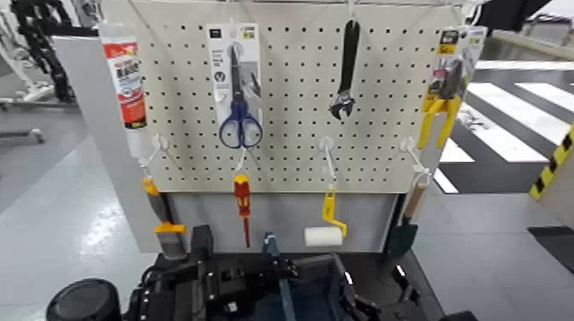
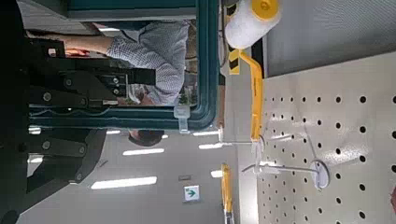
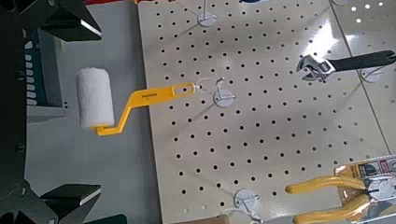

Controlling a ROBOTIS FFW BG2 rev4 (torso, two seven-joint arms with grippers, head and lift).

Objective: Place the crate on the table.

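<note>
Head view: nearest, low on the left, the left gripper has its fingers clenched on the upright handle of the crate, whose dark blue rim shows low in the centre, between the two arms. The right gripper is just beside the crate on its other side, its fingers spread and holding nothing. Under and around them lies the black surface; whether the crate touches it, I cannot tell. Beyond, a lower row of tools hangs: a scraper, a red screwdriver, a paint roller with a yellow handle and a green trowel. Above them a white and red tube, blue-handled scissors, an adjustable wrench and yellow-handled pliers hang against the cream pegboard. Farthest back, white stripes cross a dark floor on the right
</note>
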